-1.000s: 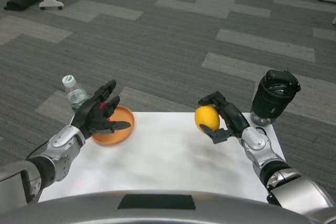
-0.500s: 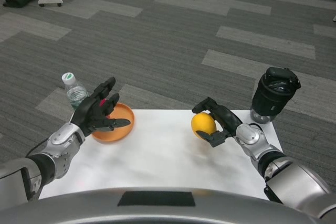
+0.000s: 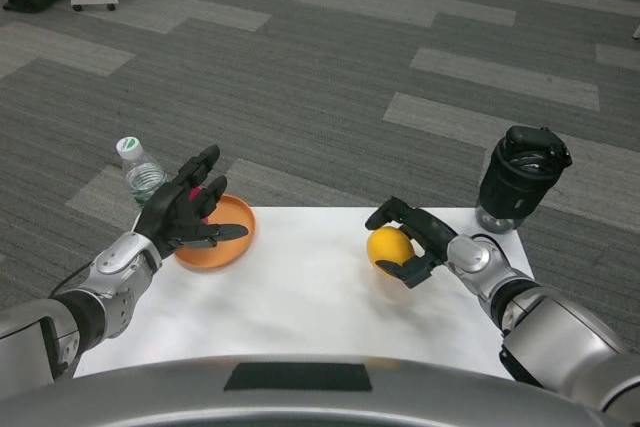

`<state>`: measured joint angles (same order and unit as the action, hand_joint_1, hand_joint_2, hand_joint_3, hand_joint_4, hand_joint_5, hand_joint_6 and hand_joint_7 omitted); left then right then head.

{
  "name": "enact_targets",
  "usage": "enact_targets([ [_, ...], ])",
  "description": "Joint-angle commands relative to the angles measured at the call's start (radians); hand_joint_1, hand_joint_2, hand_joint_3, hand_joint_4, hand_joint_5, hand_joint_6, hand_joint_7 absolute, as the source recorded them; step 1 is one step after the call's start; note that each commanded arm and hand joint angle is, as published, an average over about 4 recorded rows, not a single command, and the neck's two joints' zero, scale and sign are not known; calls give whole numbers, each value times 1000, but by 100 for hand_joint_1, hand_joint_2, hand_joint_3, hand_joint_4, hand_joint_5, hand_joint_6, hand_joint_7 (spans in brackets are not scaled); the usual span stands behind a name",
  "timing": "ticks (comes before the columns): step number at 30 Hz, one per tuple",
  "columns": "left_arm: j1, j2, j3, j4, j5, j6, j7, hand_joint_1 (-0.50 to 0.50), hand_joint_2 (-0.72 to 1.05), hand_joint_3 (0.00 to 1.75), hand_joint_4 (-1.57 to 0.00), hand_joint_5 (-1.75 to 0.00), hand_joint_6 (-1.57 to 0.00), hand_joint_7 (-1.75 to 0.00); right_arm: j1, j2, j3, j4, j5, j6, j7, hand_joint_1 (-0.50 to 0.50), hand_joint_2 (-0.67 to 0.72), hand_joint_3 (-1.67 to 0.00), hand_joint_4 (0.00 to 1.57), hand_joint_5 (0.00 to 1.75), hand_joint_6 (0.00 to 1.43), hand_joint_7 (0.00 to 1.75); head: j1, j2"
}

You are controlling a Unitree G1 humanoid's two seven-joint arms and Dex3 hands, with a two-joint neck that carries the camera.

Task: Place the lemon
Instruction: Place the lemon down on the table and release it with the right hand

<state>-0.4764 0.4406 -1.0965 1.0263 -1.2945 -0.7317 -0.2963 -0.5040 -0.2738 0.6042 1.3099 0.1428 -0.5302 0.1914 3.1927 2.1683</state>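
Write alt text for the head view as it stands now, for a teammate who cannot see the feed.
The right robot hand holds a yellow lemon over the white table. The left robot hand hovers, fingers spread, over an orange bowl at the table's far left corner. A water bottle and a black blender jar stand at the far corners.

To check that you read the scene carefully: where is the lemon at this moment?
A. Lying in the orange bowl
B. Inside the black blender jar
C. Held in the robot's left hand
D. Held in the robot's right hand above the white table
D: the right hand wraps its fingers around the lemon over the white table, while the orange bowl sits under the empty left hand.
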Motion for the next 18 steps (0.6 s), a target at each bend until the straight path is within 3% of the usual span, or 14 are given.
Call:
enact_targets([
  [1, -16, 1, 3, 6, -2, -3, 2, 50, 34, 9, 0, 0, 0, 0, -21, 4, -4, 21, 11, 16, -4, -25, -54, -135, 0, 175, 0, 140, 1, -1],
  [8, -14, 1, 3, 3, -2, -5, 2, 50, 34, 9, 0, 0, 0, 0, -21, 5, -9, 28, 11, 20, -4, -19, -54, -123, 0, 160, 0, 122, 0, -3],
  [14, -14, 1, 4, 4, -2, -5, 2, 50, 34, 9, 0, 0, 0, 0, -21, 5, -11, 30, 12, 21, -3, -17, -54, -103, 0, 136, 0, 106, -1, -3],
  [18, -14, 1, 4, 4, -2, -5, 2, 50, 34, 9, 0, 0, 0, 0, -21, 5, -12, 31, 12, 23, -2, -17, -45, -83, 0, 112, 0, 91, -2, -2],
])
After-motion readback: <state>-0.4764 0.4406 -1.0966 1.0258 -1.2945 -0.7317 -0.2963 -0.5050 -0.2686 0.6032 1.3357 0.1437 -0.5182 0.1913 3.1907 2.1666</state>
